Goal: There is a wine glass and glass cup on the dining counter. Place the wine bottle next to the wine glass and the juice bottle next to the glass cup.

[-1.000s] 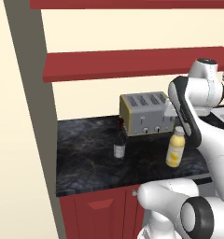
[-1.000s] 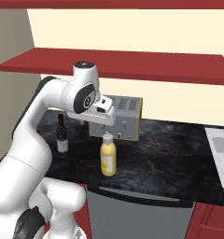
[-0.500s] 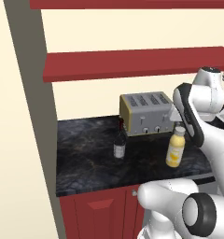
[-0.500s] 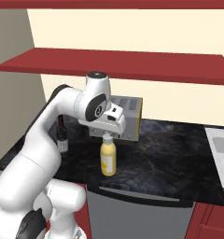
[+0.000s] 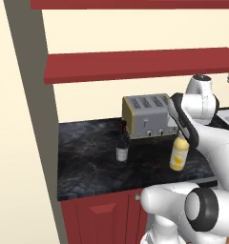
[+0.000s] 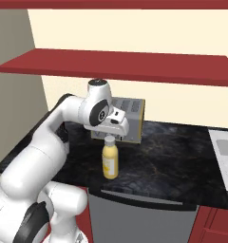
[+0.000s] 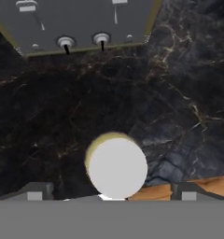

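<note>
The yellow juice bottle stands upright on a black marbled worktop over red cabinet doors, in front of the toaster. My gripper hangs straight above its white cap, open, with one fingertip on each side of the cap in the hand view and not touching it. The dark wine bottle with a pale label stands to the left of the juice bottle, apart from it. The wine glass, the glass cup and the dining counter are out of view.
A silver toaster stands at the back of the worktop, close behind the gripper. A red shelf runs overhead. A tall beige wall panel bounds the left end. A sink lies to the right.
The arm has swung and lowered the hand until it sits directly over the juice bottle's cap. Both bottles stand where they were.
</note>
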